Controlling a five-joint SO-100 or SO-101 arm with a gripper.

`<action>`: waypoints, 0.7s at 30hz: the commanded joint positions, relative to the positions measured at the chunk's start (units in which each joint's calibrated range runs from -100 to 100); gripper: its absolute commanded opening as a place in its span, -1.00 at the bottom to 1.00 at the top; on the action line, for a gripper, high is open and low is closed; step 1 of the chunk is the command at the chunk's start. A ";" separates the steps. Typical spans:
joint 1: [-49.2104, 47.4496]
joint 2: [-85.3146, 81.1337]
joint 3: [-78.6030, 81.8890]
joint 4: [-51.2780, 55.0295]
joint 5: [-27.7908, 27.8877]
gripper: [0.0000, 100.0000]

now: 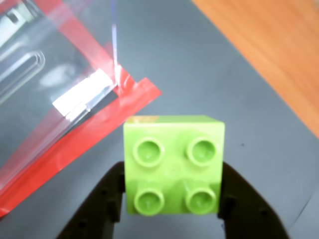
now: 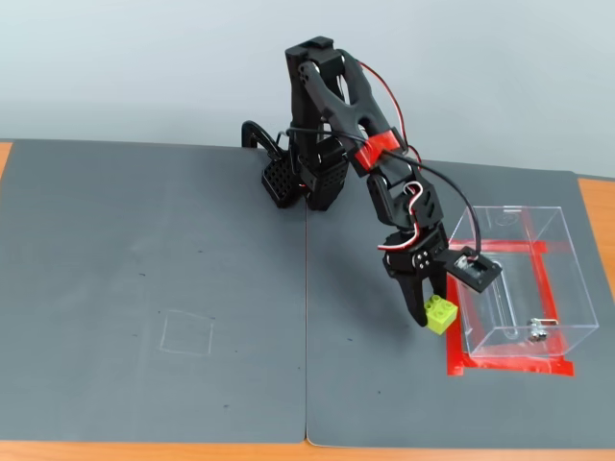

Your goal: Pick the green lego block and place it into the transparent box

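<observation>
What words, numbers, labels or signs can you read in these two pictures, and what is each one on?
None can be read in either view.
The green brick, held by the gripper, has plain studs with no clear lettering.
The clear box and red tape show no print.

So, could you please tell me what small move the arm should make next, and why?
Probably lift and carry rightward in the fixed view: the tool holds the green brick beside the clear box's near wall, lower than its open rim.
</observation>
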 commanded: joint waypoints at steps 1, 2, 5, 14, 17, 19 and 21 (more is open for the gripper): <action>-0.54 -4.65 -1.95 0.10 -0.09 -0.67; -1.07 -5.24 -2.22 0.10 -0.09 -0.67; -2.33 -7.02 -2.77 -0.33 -0.09 -0.67; -7.18 -10.92 -5.93 -0.68 0.38 -0.68; -7.48 -10.84 -9.19 -0.07 0.38 -0.67; -7.56 -10.75 -11.27 0.10 0.38 -0.67; -7.56 -10.92 -13.08 0.10 0.38 -0.67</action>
